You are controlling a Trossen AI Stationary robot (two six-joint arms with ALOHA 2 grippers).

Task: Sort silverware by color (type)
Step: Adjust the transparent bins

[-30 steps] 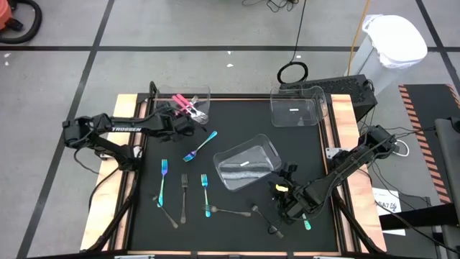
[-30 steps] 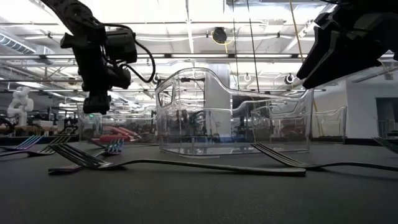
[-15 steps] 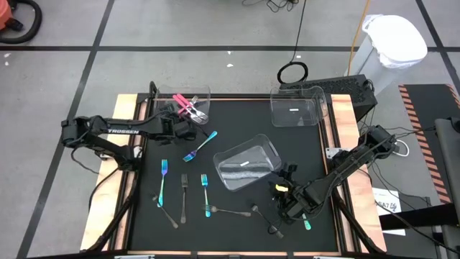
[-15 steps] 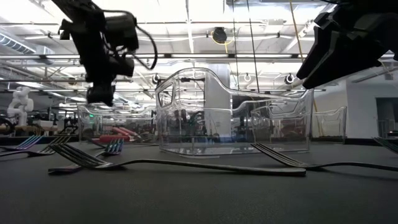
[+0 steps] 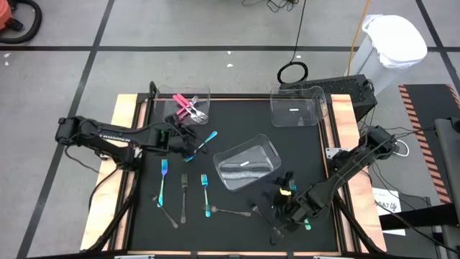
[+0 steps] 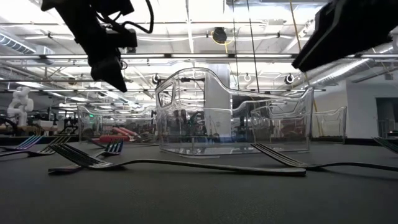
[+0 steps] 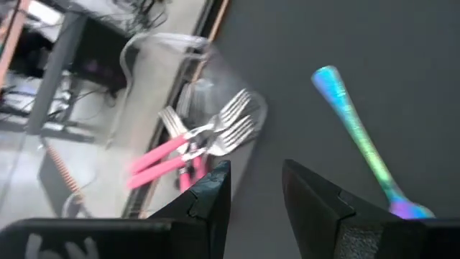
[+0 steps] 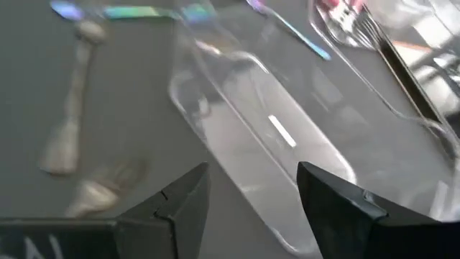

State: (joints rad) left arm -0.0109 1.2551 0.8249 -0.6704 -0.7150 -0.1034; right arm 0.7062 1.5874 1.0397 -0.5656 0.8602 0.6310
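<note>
Bin (image 5: 248, 165) lies between blue fork (image 5: 200, 145) and grey forks (image 5: 233, 211).

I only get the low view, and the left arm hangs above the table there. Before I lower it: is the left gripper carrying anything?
Observer: No. The left wrist view shows the left gripper open, with nothing between its fingers.
Operator: What lies near it?
Observer: From above, it hovers beside an iridescent blue-teal utensil lying loose on the mat, in front of the back-left bin.
Operator: And the right arm?
Observer: The right gripper is open and empty at the front right, facing the tilted middle clear bin.
</note>
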